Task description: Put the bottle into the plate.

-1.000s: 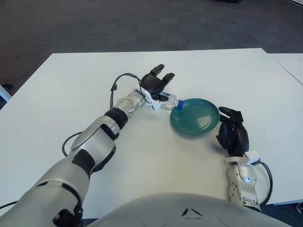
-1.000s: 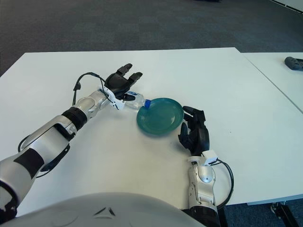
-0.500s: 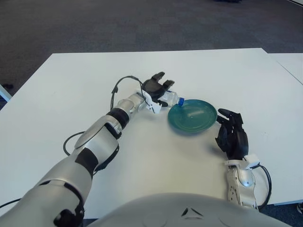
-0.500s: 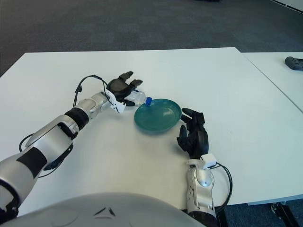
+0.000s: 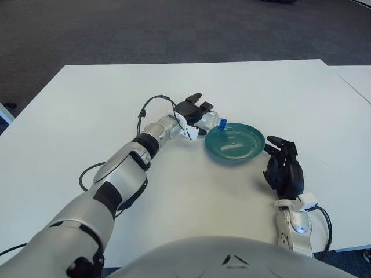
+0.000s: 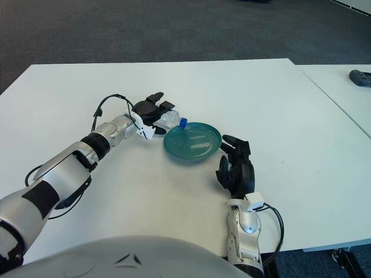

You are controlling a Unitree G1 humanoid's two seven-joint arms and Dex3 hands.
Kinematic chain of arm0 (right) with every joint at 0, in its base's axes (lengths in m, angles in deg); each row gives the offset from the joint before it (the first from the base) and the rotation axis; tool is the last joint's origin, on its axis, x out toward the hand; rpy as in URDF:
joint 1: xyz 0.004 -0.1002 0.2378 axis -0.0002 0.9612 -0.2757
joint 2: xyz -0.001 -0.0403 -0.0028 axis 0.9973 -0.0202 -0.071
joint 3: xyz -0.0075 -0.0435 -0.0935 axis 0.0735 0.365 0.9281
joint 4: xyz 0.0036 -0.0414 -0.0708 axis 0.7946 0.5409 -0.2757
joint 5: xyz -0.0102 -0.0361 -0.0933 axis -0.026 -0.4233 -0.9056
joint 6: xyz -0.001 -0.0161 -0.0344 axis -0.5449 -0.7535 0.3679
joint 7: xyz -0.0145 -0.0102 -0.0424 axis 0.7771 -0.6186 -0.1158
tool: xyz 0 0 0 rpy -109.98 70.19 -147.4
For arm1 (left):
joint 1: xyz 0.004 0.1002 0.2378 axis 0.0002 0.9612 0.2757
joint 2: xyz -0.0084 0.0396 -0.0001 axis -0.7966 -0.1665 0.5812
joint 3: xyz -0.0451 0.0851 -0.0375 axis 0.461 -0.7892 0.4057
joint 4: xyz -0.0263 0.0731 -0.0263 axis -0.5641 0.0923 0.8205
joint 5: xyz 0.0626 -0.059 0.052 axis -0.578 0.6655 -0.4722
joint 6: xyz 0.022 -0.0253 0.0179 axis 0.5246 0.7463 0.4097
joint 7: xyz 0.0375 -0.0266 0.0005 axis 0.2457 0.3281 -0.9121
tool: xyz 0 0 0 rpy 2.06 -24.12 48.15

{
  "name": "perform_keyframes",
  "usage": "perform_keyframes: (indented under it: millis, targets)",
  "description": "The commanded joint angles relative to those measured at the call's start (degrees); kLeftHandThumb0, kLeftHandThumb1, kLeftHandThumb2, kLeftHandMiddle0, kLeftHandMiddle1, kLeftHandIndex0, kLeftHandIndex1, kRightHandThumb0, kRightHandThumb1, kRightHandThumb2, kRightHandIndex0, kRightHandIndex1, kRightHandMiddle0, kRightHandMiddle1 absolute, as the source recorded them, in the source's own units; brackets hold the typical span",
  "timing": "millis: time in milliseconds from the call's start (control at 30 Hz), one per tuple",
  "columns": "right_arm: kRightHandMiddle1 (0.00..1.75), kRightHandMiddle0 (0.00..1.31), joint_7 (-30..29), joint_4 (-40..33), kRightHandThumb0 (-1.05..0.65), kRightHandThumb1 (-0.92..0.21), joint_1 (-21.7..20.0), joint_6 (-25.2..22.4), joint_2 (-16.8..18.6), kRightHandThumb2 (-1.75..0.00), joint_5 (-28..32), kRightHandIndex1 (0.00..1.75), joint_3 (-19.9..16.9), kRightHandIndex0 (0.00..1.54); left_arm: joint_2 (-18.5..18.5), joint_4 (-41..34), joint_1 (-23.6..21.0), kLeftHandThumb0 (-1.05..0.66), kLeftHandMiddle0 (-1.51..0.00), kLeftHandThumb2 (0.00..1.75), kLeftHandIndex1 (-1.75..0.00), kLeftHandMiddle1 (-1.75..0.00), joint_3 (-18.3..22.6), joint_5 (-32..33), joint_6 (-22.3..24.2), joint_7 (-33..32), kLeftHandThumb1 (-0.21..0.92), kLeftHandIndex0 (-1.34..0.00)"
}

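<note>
A clear plastic bottle (image 5: 211, 120) with a blue cap (image 5: 222, 123) lies on its side on the white table (image 5: 87, 116). Its cap is against the left rim of the teal plate (image 5: 249, 147). My left hand (image 5: 196, 111) reaches in from the left, with black fingers spread open at the bottle's body and the thumb on the near side. The bottle's rear half is hidden under that hand. The plate holds nothing. My right hand (image 5: 284, 171) shows just right of and nearer than the plate, fingers holding the plate's right rim.
A black cable (image 5: 152, 103) loops off my left wrist. A second white table (image 6: 342, 87) stands to the right across a narrow gap, with a dark object (image 6: 360, 77) on it. Dark carpet lies beyond the far edge.
My left hand's fingers, spread upward a second ago, have come down to the bottle, still spread. The right hand has hardly moved.
</note>
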Motion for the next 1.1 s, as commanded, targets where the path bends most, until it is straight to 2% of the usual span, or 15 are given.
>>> perform_keyframes:
  millis: [0, 167, 300, 333, 367, 400, 433, 500, 533, 567, 600, 633, 733, 933, 1067]
  targets:
    - [1.15, 0.07, 0.0, 6.1, -0.60, -0.90, 6.6, -0.4, 3.5, -0.67, 1.8, 1.03, 1.2, 0.47, 0.0, 0.6, 1.3, -1.05, -0.34, 0.51, -0.68, -0.05, -1.1, -0.3, 0.1, 3.2, 0.92, 0.00]
    - [1.15, 0.07, 0.4, 6.0, -0.60, -0.91, 6.6, -0.4, 3.2, -0.67, 2.2, 1.03, 1.1, 0.47, -0.1, 0.4, 1.6, -1.05, -0.37, 0.49, -0.72, -0.05, -1.0, 0.2, -0.1, 3.8, 0.92, 0.00]
    - [1.15, 0.08, 0.1, 6.0, -0.61, -0.91, 6.6, -0.6, 3.1, -0.67, 2.0, 1.03, 1.0, 0.47, 0.1, 0.6, 1.6, -1.05, -0.43, 0.46, -0.97, -0.09, -0.7, 0.8, -0.2, 4.1, 0.92, 0.00]
    - [1.15, 0.08, -0.1, 6.0, -0.61, -0.91, 6.6, -0.6, 3.2, -0.67, 1.9, 1.03, 0.9, 0.47, 0.1, 0.8, 1.5, -1.05, -0.38, 0.43, -1.16, -0.45, -0.7, 1.0, -0.2, 4.2, 0.92, -0.01]
    - [1.15, 0.08, -0.2, 6.0, -0.61, -0.91, 6.6, -0.5, 3.2, -0.67, 1.9, 1.03, 0.8, 0.47, 0.4, 1.5, 1.2, -1.05, -0.35, 0.42, -1.23, -0.61, -0.5, 1.4, 0.0, 4.4, 0.92, 0.00]
    - [1.15, 0.08, -0.2, 6.0, -0.60, -0.91, 6.6, -0.5, 3.2, -0.67, 1.9, 1.03, 0.8, 0.48, 0.6, 1.9, 1.0, -1.02, -0.35, 0.37, -1.38, -1.02, -0.3, 1.6, 0.1, 4.6, 0.92, -0.02]
    - [1.15, 0.08, -0.3, 6.0, -0.60, -0.91, 6.6, -0.4, 3.3, -0.66, 2.0, 1.03, 0.8, 0.48, 1.0, 2.6, 0.9, -1.00, -0.35, 0.33, -1.49, -1.28, -0.2, 1.9, 0.5, 4.5, 0.92, -0.04]
    - [1.15, 0.08, -0.3, 6.0, -0.60, -0.91, 6.7, -0.3, 3.3, -0.66, 2.1, 1.03, 0.8, 0.48, 1.4, 3.3, 0.7, -0.84, -0.48, 0.36, -1.61, -1.51, -0.1, 2.1, 1.0, 4.3, 0.85, -0.19]
    - [1.15, 0.08, -0.3, 6.0, -0.60, -0.91, 6.7, -0.2, 3.4, -0.66, 2.1, 1.03, 0.8, 0.48, 1.7, 4.1, 0.8, -0.80, -0.51, 0.40, -1.64, -1.56, -0.1, 2.1, 1.4, 3.5, 0.81, -0.22]
    - [1.15, 0.08, -0.3, 6.0, -0.60, -0.91, 6.7, -0.1, 3.5, -0.66, 2.2, 1.03, 0.8, 0.48, 2.3, 5.5, 1.4, -0.68, -0.59, 0.68, -1.68, -1.62, -0.1, 1.9, 2.0, 1.3, 0.67, -0.33]
    - [1.15, 0.08, -0.2, 5.9, -0.60, -0.91, 6.8, 0.0, 3.5, -0.66, 2.2, 1.03, 0.8, 0.48, 2.7, 6.5, 1.9, -0.61, -0.69, 0.91, -1.70, -1.67, -0.1, 1.8, 2.5, -0.3, 0.54, -0.43]
    - [1.15, 0.08, -0.2, 5.8, -0.60, -0.91, 6.9, 0.1, 3.6, -0.66, 2.3, 1.03, 0.8, 0.48, 3.0, 6.7, 2.1, -0.56, -0.76, 1.06, -1.72, -1.70, 0.3, 2.1, 2.7, -1.5, 0.45, -0.50]
    - [1.16, 0.09, -0.2, 5.7, -0.60, -0.91, 7.0, 0.3, 3.7, -0.66, 2.3, 1.04, 0.9, 0.48, 3.2, 6.9, 2.1, -0.51, -0.88, 1.26, -1.74, -1.73, 1.0, 2.9, 2.3, -3.1, 0.33, -0.59]
    - [1.17, 0.10, -0.5, 5.4, -0.60, -0.90, 7.2, 0.1, 4.0, -0.67, 2.8, 1.05, 0.7, 0.49, 3.4, 7.8, 3.2, -0.51, -1.06, 1.43, -1.75, -1.74, 2.9, 5.3, -0.7, -5.3, 0.22, -0.69]
    - [1.17, 0.11, -0.5, 5.6, -0.60, -0.89, 7.1, 0.2, 4.2, -0.68, 3.1, 1.05, 0.4, 0.49, 3.4, 8.1, 3.4, -0.52, -1.11, 1.46, -1.75, -1.75, 3.5, 5.9, -1.8, -5.6, 0.20, -0.71]
